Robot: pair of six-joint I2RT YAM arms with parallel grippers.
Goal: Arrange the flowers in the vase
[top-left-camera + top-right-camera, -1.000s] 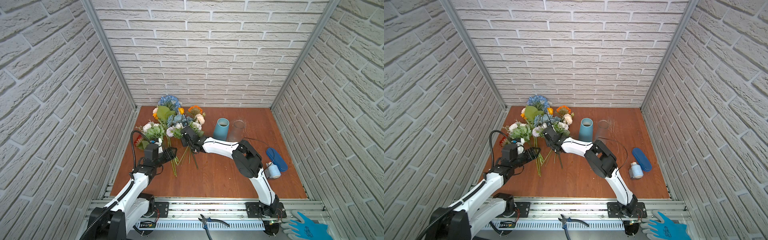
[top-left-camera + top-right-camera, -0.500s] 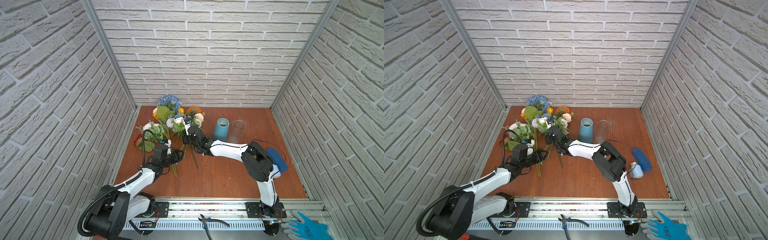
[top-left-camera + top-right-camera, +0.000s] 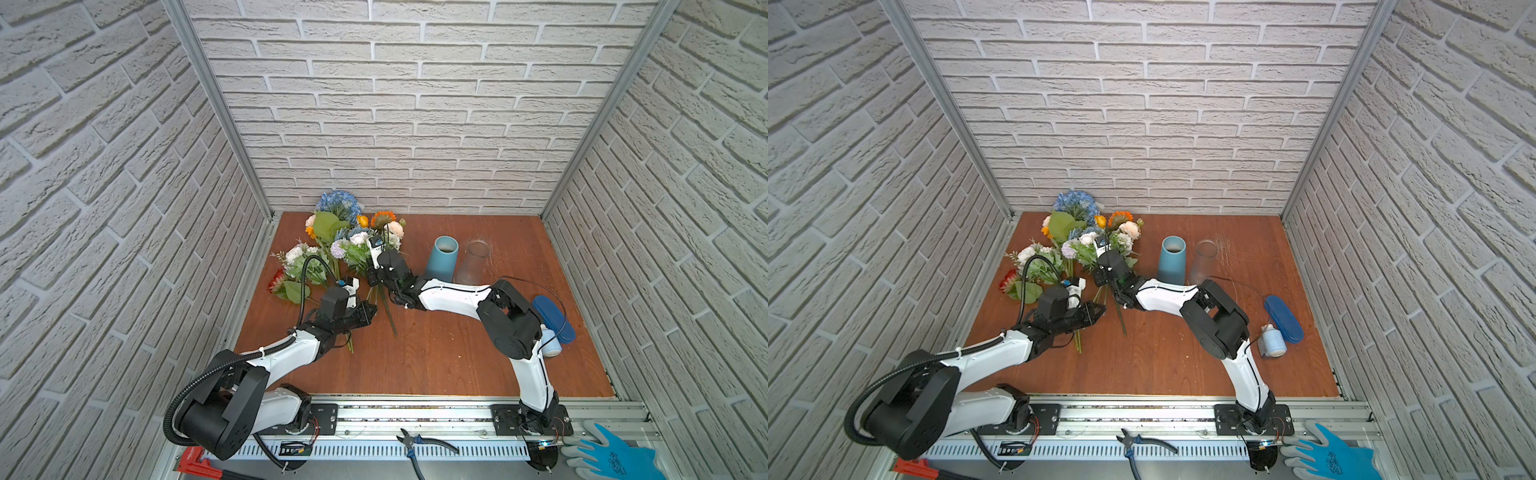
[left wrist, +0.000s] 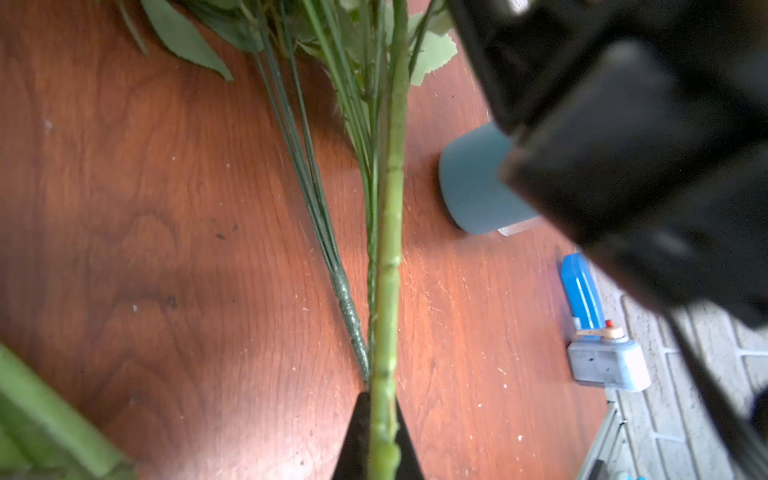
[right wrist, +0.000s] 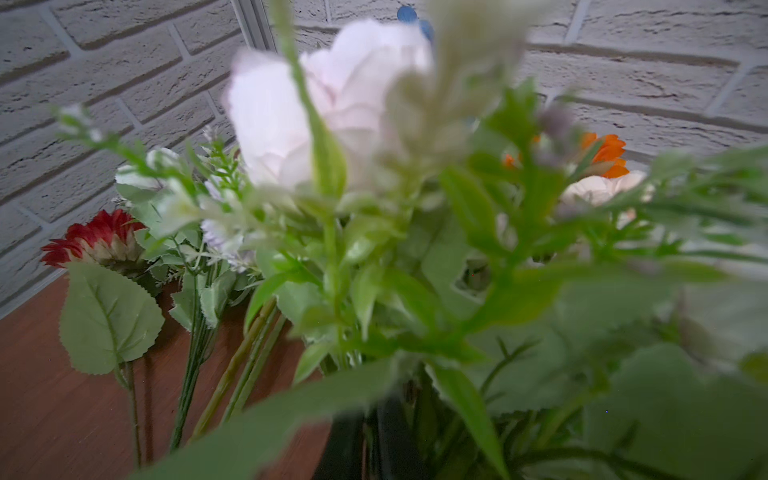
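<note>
1. In the left wrist view, the left gripper has its black fingertips pressed together on a thick light-green stem. The stem runs straight away from the jaws toward serrated leaves.
2. Both top views hide that grip. They show only the left gripper low over the stems, just beside the right arm's wrist.
3. In the right wrist view, the right gripper shows dark fingers close together at the foot of a leafy bunch. The picture is blurred, but they seem clamped on the bunch's stems.
4. This view shows a pale pink rose head-on and a red bloom lying by the wall.
5. In a top view the right gripper sits under the bunch.
6. The flowers lie at the back left of the wooden table, with a blue hydrangea against the back wall. Their long axes run back to front, blooms toward the wall and stem ends toward the front rail.
7. The blue vase and the clear vase stand upright, side by side, right of the flowers. Only the blue vase appears plainly in the left wrist view.
8. A blue glove at the front right carries dark print, too small to read.
</note>
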